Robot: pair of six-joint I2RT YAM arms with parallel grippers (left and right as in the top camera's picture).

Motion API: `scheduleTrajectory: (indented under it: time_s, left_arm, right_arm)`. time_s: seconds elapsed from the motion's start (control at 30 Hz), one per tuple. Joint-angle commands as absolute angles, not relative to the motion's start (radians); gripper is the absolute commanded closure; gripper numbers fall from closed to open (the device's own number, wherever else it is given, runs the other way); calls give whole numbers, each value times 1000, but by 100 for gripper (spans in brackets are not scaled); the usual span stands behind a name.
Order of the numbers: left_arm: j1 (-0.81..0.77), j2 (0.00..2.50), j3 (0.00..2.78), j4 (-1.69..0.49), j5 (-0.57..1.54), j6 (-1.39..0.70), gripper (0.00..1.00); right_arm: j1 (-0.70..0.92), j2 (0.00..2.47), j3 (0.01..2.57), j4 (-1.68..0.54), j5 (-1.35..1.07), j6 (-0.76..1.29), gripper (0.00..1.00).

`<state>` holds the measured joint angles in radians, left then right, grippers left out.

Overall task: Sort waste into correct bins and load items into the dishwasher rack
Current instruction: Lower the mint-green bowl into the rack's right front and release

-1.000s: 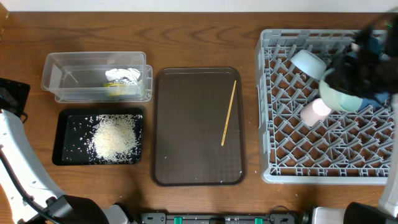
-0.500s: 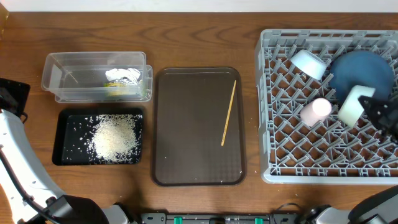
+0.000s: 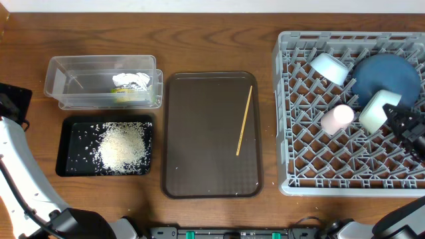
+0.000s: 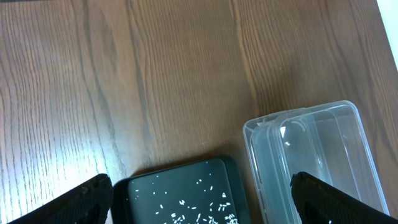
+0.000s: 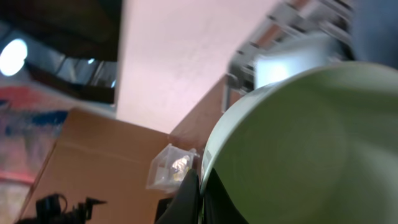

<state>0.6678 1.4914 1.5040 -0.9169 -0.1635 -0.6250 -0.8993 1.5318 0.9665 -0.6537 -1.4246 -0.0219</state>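
The mint-green bowl (image 3: 376,109) stands on its edge among the pegs of the grey dishwasher rack (image 3: 299,179), and my right gripper (image 3: 396,119) is shut on its rim. In the right wrist view the two fingertips (image 5: 188,193) pinch that rim, and the bowl (image 5: 298,143) fills the lower right of the frame. In the rack also sit the dark-blue dish (image 3: 388,73), the light-blue bowl (image 3: 330,67) and the pink cup (image 3: 337,117). The wooden stick (image 3: 244,120) lies on the brown tray (image 3: 206,166). My left gripper (image 4: 202,205) hangs open above the black tray (image 4: 180,193) and clear tub (image 4: 317,155).
White rice (image 3: 123,146) is heaped in the black tray (image 3: 66,156). The crumpled wrapper (image 3: 129,84) lies in the clear tub (image 3: 66,83). My left arm (image 3: 16,166) runs along the table's left edge. Bare wood lies behind the bins and the brown tray.
My right arm has come down from the rack's back right toward its right side, uncovering the dark-blue dish. The mint-green bowl now stands on edge among the pegs. The left arm has not moved.
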Motion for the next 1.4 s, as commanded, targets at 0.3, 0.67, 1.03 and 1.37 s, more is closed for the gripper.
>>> scheduleTrajectory:
  time_s: [0.3,0.67,1.03,1.37]
  left_arm:
    - [672,1496,1509,-920,-167,-626,6]
    - [672,1496,1509,-920,-167,-626,6]
    - [672,1496,1509,-920,-167,-626,6]
    - [672,1496,1509,-920,-167,-626,6]
  right_arm:
    - [-883,1543,956,-709,-1199,-2,99]
    - [-885,1532,963,-804,-977,35,89]
    - [-891,1348,965,-881,-747,178,83]
    - [-889,1102,965,-985,-729,205,66]
